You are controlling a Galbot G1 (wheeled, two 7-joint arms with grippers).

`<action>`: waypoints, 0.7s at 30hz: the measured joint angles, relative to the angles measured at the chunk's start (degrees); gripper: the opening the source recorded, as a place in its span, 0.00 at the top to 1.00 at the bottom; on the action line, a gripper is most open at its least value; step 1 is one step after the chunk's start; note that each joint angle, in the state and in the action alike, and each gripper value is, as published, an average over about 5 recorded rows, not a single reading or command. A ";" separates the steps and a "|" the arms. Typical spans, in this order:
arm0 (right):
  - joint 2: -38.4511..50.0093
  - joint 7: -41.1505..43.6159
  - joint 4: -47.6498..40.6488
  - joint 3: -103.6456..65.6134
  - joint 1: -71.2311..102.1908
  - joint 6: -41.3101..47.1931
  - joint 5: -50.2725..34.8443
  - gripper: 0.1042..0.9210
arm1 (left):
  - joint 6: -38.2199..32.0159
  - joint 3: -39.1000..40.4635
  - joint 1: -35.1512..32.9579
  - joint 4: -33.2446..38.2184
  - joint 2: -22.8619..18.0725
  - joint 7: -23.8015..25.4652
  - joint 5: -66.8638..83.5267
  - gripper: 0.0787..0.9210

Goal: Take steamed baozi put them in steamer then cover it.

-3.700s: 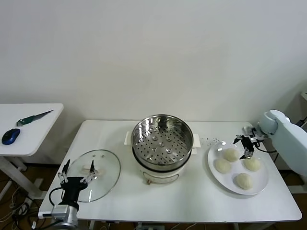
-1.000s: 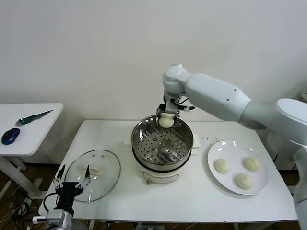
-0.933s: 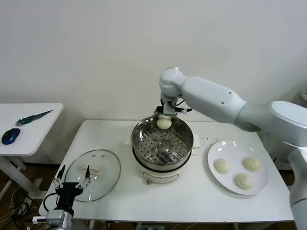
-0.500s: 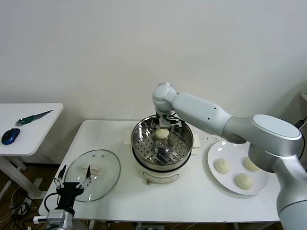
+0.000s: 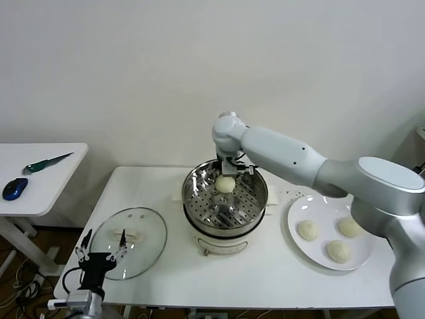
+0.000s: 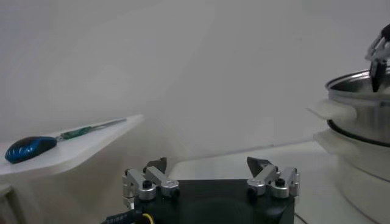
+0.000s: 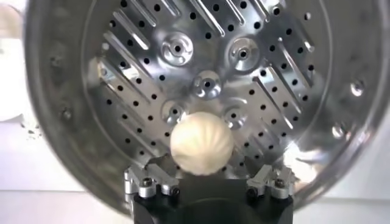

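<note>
The left claw (image 5: pixel 101 250) hangs at the lower left of the head frame, fingers spread and holding nothing, at the left side of the cover (image 5: pixel 129 242). That glass cover lies flat on the white counter (image 5: pixel 265 279), its handle up, well left of the steamer (image 5: pixel 225 197). Farther left, at the frame's left edge, a side table (image 5: pixel 40 173) carries a blue mouse (image 5: pixel 14 189) and a green-handled knife (image 5: pixel 46 163); the left wrist view shows both on it.

At the centre, the steamer stands on its white pot base, open at the top. The right claw (image 5: pixel 233 171) reaches down over its far rim, fingers released. One baozi (image 5: pixel 226 184) sits on the perforated bottom at the far side of the basket, right under the claw; in the right wrist view it lies between the spread fingertips, and I cannot tell if they touch it. The right arm (image 5: pixel 299 159) stretches across the upper right, passing above the counter.

At the right, a white plate (image 5: pixel 362 256) holds three more baozi (image 5: pixel 308 230), each apart from the others.
</note>
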State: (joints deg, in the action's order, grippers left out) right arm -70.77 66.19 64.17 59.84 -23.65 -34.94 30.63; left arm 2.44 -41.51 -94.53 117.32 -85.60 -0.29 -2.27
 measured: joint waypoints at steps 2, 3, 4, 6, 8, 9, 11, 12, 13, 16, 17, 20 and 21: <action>2.66 -0.62 2.09 1.49 -2.10 1.97 -2.64 0.12 | 0.17 0.19 -0.03 0.16 0.00 -0.12 0.06 0.12; 4.14 -1.15 3.23 2.60 -3.39 3.32 -4.17 0.12 | 0.23 0.30 -0.04 0.27 0.01 -0.17 0.07 0.12; 5.66 -1.76 4.42 3.92 -4.80 4.93 -5.88 0.12 | 0.29 0.40 -0.05 0.39 0.02 -0.21 0.08 0.12; 8.95 -2.99 6.84 7.05 -7.88 9.00 -10.22 0.12 | 0.40 0.62 -0.10 0.66 0.06 -0.30 0.12 0.12; 12.34 -3.92 8.96 10.16 -10.72 13.63 -15.39 0.12 | 0.47 0.84 -0.16 0.90 0.08 -0.41 0.19 0.12; 14.09 -4.22 9.86 11.61 -11.95 16.06 -18.16 0.12 | 0.50 0.96 -0.18 1.00 0.08 -0.47 0.24 0.12; 17.47 -4.51 11.22 14.12 -13.88 20.72 -23.57 0.12 | 0.54 1.20 -0.23 1.15 0.08 -0.58 0.33 0.12; 19.15 -4.55 11.72 15.21 -14.62 22.97 -26.18 0.12 | 0.56 1.32 -0.26 1.21 0.08 -0.63 0.37 0.12; 20.73 -4.53 12.12 16.15 -15.18 25.05 -28.56 0.12 | 0.58 1.44 -0.29 1.26 0.09 -0.66 0.39 0.12; 25.22 -4.25 12.80 18.09 -15.83 30.50 -34.53 0.12 | 0.65 1.69 -0.43 1.54 0.16 -0.70 0.41 0.12; 26.60 -4.11 12.88 18.39 -15.59 32.00 -36.03 0.12 | 0.68 1.75 -0.48 1.66 0.18 -0.71 0.41 0.12; 30.20 -3.65 12.55 17.93 -13.35 35.65 -39.01 0.12 | 0.82 1.82 -0.58 2.00 0.27 -0.73 0.43 0.12; 31.16 -3.49 12.27 17.30 -12.10 36.64 -39.55 0.12 | 0.89 1.82 -0.60 2.12 0.31 -0.76 0.44 0.12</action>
State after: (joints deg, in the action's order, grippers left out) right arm -39.61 62.70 76.44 77.14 -35.75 1.70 -8.92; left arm 3.34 -39.69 -95.13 119.44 -85.29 -1.04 -1.83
